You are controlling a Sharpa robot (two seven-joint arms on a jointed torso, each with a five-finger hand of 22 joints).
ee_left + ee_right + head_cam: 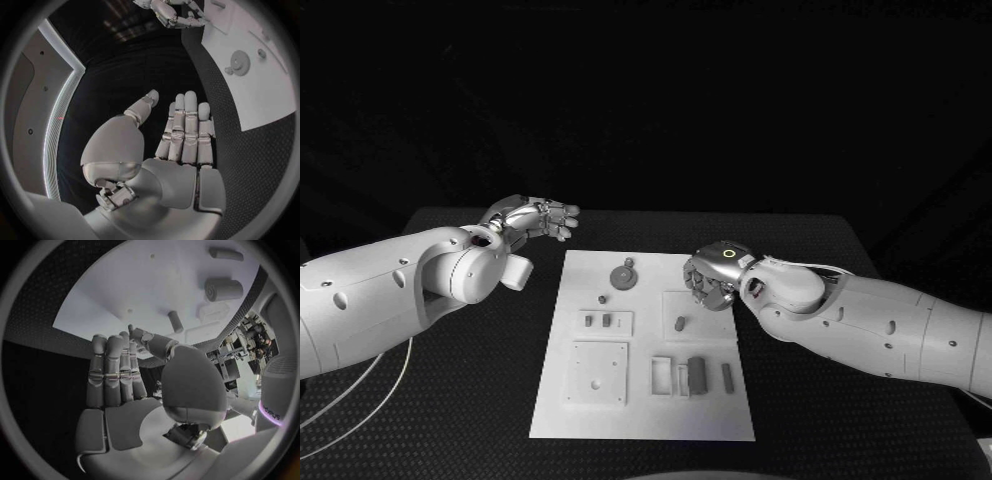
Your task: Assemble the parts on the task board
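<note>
Black table [473,400], dark backdrop; white task board [646,345] at centre. Right hand [714,275] over board's far right edge, fingers [112,370] curled, pressed together, holding nothing. Small grey peg [681,323] just beyond fingertips, apart. Left hand [531,220] off board, fingers [187,130] together, empty. Risk, judged: peg knocked or rolled by curled fingers if approach made without opening.

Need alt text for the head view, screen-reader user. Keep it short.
Two white robot arms reach over a black table toward a white task board carrying small grey parts. The right hand hovers at the board's right edge, holding nothing; the left hand is open, off the board's far left corner.
</note>
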